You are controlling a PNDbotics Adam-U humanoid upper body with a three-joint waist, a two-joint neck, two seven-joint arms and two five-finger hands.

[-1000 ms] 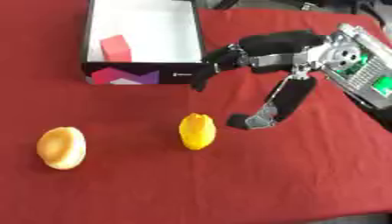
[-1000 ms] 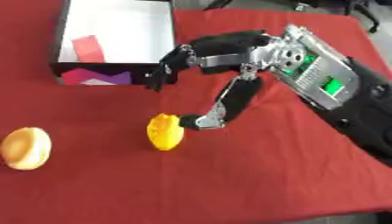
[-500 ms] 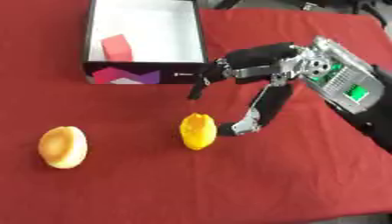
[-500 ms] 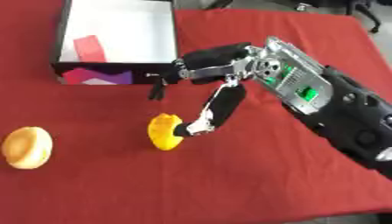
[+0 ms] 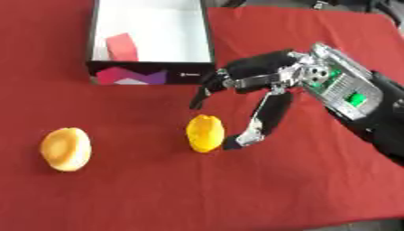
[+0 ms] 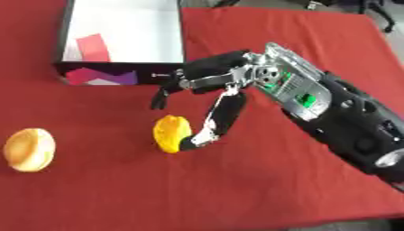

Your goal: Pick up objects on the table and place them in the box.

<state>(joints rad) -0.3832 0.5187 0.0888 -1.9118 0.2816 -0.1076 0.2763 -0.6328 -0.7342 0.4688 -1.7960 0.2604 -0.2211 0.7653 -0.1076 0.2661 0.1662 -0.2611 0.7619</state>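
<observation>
The small yellow lemon-shaped fruit (image 5: 205, 132) lies on the red tablecloth (image 5: 236, 194) a little in front of the open white-lined cardboard box (image 5: 150, 67), with a round orange bun-like object (image 5: 66, 149) well apart to its left. The robot's right hand (image 5: 256, 97) reaches over it with fingers spread, thumb tip touching or just beside the fruit's right side and the other fingers hanging above it, not yet curled round. To grasp well, I judge the fingers should come down on the far-left side so the fruit sits between them and the thumb; the left hand is out of view.

You've got a red-clothed table (image 5: 118, 189), white-lined box (image 5: 207, 34) at the far left, yellow lemon (image 5: 204, 132) mid-table, round bun (image 5: 66, 149) left.
</observation>
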